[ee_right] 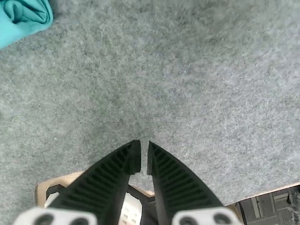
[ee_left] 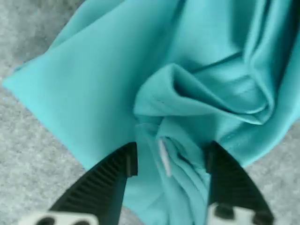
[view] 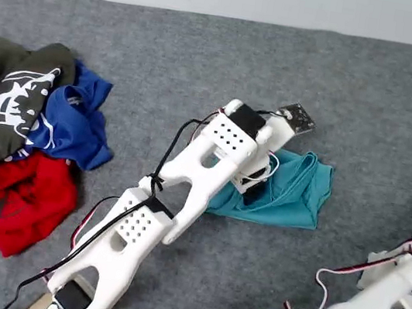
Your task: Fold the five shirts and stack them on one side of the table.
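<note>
A teal shirt lies crumpled at the middle of the grey table. My left gripper hangs right over its left part. In the left wrist view that gripper is open, with a bunched ridge of the teal shirt and its white label between the black fingers. At the left side a pile holds an olive printed shirt, a blue shirt and a red shirt. My right gripper is shut over bare carpet near the front right, and a corner of the teal shirt lies farther off.
The grey carpet covers the whole table, with open room behind and to the right of the teal shirt. The right arm rests at the front right corner. Cables run along both arms. The table's front edge lies close under the right gripper.
</note>
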